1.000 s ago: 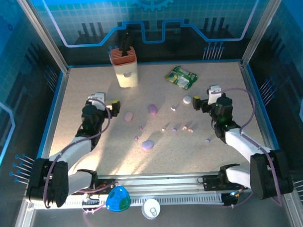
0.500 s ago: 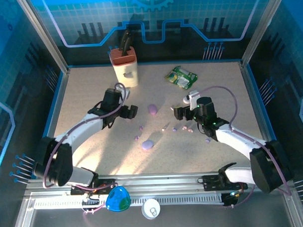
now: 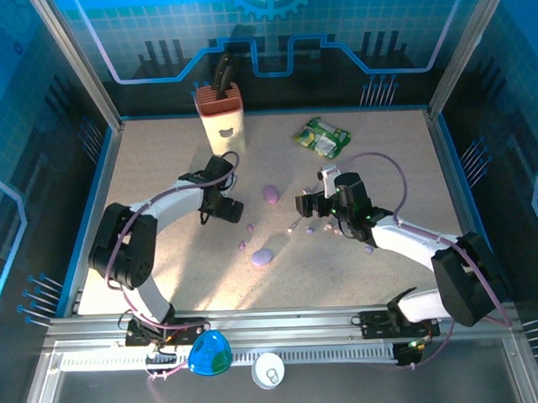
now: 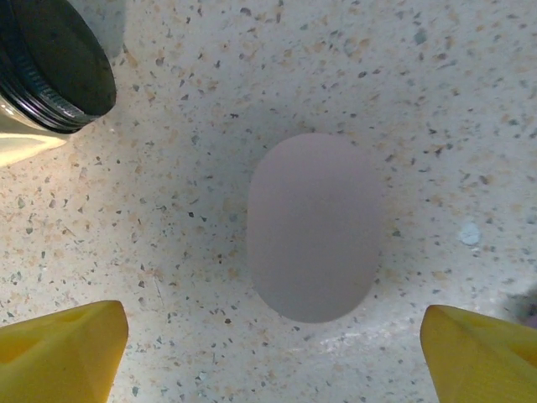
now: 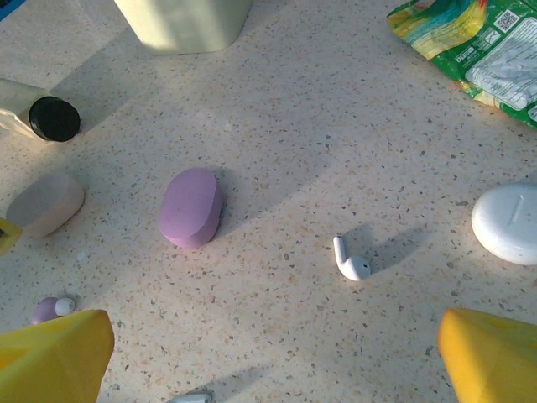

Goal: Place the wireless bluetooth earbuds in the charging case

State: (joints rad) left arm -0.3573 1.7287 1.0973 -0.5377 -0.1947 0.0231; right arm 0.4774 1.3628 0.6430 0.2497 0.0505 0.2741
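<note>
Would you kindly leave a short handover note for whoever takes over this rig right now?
Left gripper: open, fingers either side of the pale pink case, not touching it.
Right gripper: open, empty, white earbud lying ahead of it.
Lilac earbuds lie loose on the table; purple case shut.
Done: no earbud visibly in a case.
Left: open a case, seat the earbuds.

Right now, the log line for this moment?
left jaws open, over pale case | right jaws open, white earbud ahead | held: nothing
</note>
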